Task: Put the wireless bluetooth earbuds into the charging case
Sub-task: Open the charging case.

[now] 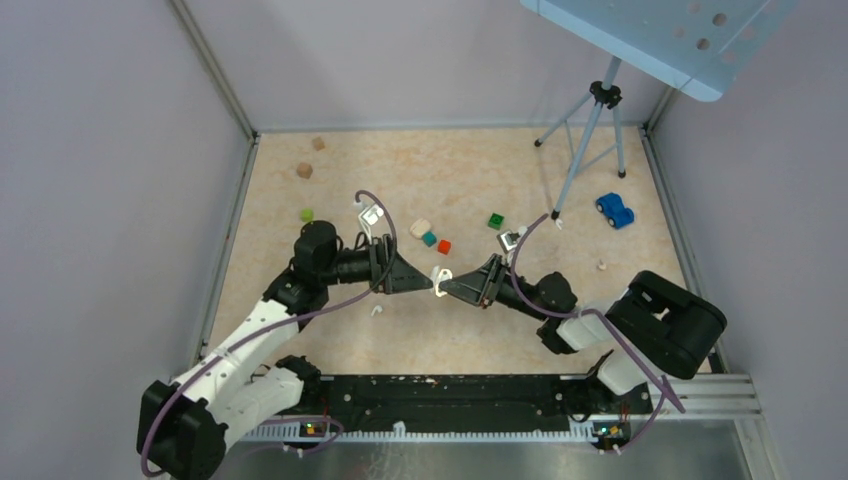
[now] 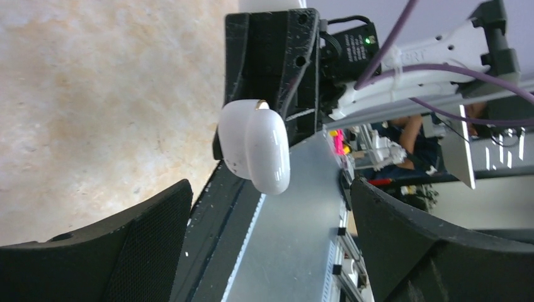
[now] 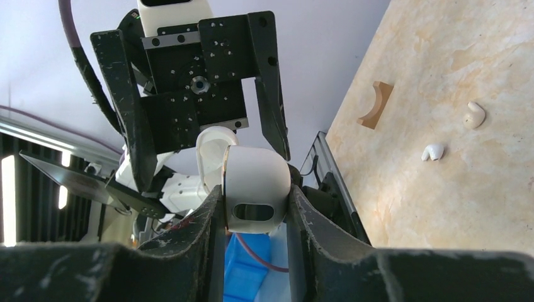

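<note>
- The right gripper (image 1: 452,287) is closed on the charging case (image 3: 255,189). In the right wrist view its two fingers (image 3: 302,239) press on both sides of the case and hold it above the table (image 1: 480,160).
- The left gripper (image 2: 271,207) faces it with the jaws wide apart. Its fingers (image 2: 145,239) stand on each side below the case and do not touch it.
- The lid of the case is wide open: the left wrist view shows two rounded halves with a gold hinge between them. The right wrist view shows the inside of the lid, but we cannot tell what is in the case.
- In the top view the case is only a small pale spot between the two grippers, and its shape is hard to read there.
- One of the wireless bluetooth earbuds (image 3: 433,151) lies on the table, well apart from the case. In the top view it is a tiny white speck below the left arm.
- Near it lies a cream piece (image 3: 474,115) of similar shape. It looks like the second earbud, but we are not sure, and we cannot find it in the top view.
- A curved wooden block (image 3: 376,104) lies farther away.
- Beyond the grippers stand a teal cube (image 1: 429,238), a red cube (image 1: 444,246) and a cream block (image 1: 419,228).
- The tripod (image 1: 590,130) is cut off at the top by a blue panel (image 1: 650,40).
</note>
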You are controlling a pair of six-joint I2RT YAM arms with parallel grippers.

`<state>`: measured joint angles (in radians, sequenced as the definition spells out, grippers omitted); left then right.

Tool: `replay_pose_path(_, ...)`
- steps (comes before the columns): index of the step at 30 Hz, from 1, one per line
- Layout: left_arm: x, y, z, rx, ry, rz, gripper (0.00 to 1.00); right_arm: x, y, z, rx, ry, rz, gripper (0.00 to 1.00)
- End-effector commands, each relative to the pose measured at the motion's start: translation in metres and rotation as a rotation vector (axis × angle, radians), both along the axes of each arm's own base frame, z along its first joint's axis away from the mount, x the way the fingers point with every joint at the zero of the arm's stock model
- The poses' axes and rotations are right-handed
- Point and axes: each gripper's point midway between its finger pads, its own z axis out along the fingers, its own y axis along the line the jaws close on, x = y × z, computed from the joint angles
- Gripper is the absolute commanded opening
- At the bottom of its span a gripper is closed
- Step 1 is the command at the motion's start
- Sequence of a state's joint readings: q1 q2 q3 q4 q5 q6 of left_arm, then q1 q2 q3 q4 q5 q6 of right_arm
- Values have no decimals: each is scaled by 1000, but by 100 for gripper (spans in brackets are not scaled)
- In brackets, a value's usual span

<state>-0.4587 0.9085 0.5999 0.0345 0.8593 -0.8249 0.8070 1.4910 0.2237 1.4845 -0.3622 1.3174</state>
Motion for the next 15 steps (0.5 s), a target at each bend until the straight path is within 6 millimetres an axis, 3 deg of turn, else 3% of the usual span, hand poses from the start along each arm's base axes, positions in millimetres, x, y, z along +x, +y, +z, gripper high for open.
replay_pose_path(1,-12,-8,21,-99,-61,-141,99,-5,-3,27,70,-102,11,0)
replay_pose_path(3,-12,-9,19,-96,-44,-150,98,-6,-2,27,74,-107,18,0)
replay_pose_path(10,-16,-10,21,-124,-23,-183,81,-12,6,31,99,-122,75,0)
replay_pose_path(15,-17,-11,16,-113,-1,-196,78,-13,11,27,101,-114,99,0)
